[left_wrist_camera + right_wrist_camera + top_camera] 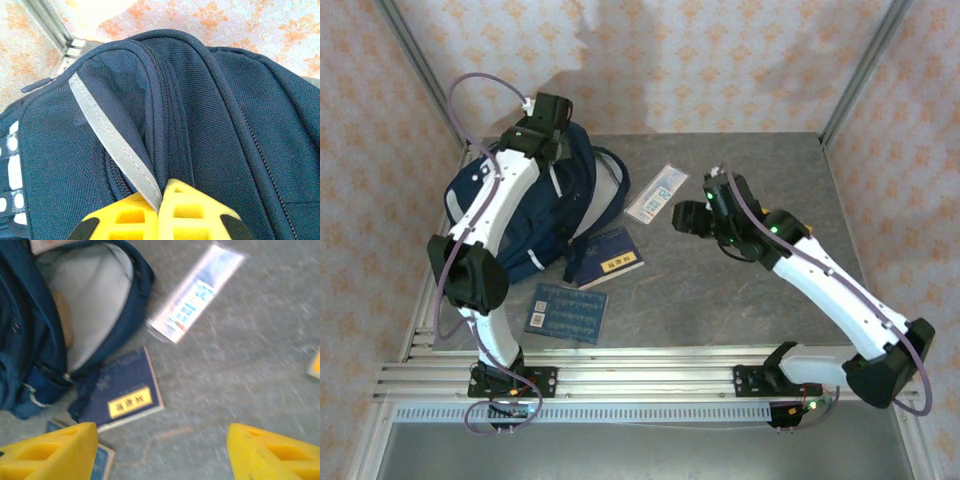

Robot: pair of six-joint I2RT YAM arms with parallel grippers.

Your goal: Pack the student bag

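Bending over the woven navy student bag (585, 185), left gripper (161, 192) pinches its grey stripe (107, 135); right gripper (161, 440) spread.

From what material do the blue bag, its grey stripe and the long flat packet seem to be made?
The student bag: matte woven fabric, probably nylon or polyester; a coarse weave shows. Its grey stripe: smoother tape with stitched edges, perhaps reflective. The long packet: seemingly glossy clear plastic wrap, judging by its shine; contents unreadable.
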